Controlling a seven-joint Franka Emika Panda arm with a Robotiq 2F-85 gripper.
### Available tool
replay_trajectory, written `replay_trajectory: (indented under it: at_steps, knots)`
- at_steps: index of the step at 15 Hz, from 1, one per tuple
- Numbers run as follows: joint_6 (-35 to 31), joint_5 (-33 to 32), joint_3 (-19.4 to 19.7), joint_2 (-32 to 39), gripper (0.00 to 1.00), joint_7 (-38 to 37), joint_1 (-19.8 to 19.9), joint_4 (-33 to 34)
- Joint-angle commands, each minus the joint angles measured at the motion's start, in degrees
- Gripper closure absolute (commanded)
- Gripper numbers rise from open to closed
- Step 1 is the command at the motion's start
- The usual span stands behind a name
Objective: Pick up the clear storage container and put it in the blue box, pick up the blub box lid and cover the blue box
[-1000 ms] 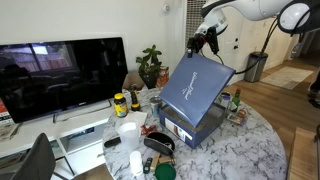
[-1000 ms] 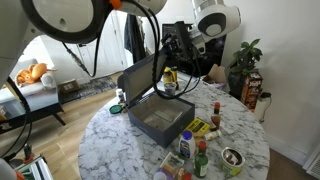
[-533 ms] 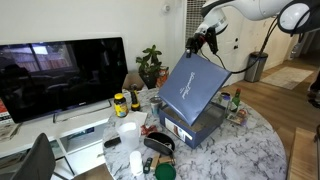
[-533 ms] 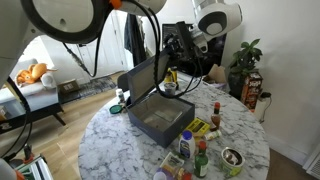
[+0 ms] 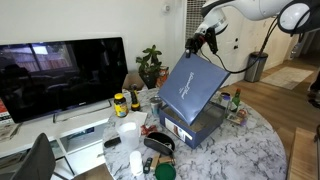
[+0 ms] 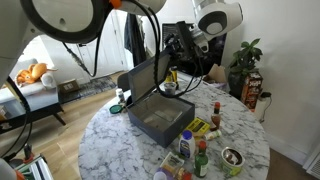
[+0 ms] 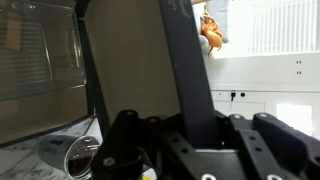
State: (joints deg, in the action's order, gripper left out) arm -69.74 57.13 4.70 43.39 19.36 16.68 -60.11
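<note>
Black television [image 5: 60,75] fills the left of what we see in an exterior view. To its right a yellow-capped jar [image 5: 120,103] and a white cup [image 5: 128,132] stand on the marble table [image 5: 255,148], with a potted plant [image 5: 150,62] behind them.

Next comes the blue box lid [image 5: 195,88], tilted steeply, with its upper edge high and its lower edge down by the blue box [image 5: 203,128] on the table. The gripper [image 5: 200,44] has the lid by that upper edge. Its fingers are closed onto the rim as far as we can make out.

In an exterior view from another angle the lid [image 6: 140,80] leans up along the left side of the box [image 6: 160,120], and the gripper [image 6: 170,52] is at the lid's top right corner. The box is uncovered. The clear storage container lies inside. Small bottles [image 6: 200,150] cluster on the table in front of the box, to its right.

In the wrist view a metal can [image 7: 68,155] lies low on the left. The lid [image 7: 130,70] rises as a dark panel, its edge running down into the gripper [image 7: 185,128], with a finger on either side of it.
</note>
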Motion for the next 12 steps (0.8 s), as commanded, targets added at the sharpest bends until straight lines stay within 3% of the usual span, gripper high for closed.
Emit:
replay_trajectory:
  at_steps: [1, 5, 7, 12]
  knots:
    - [0.56, -1.53, -1.21, 0.63, 1.0, -2.92, 0.82, 1.17]
    - [0.5, -2.19, -1.21, 0.62, 1.0, -3.75, 0.73, 1.41]
    - [0.44, -2.85, -1.09, 0.63, 0.75, -3.84, 0.6, 1.68]
    - [0.2, -5.44, -1.01, 0.54, 0.38, -4.02, 0.32, 2.4]
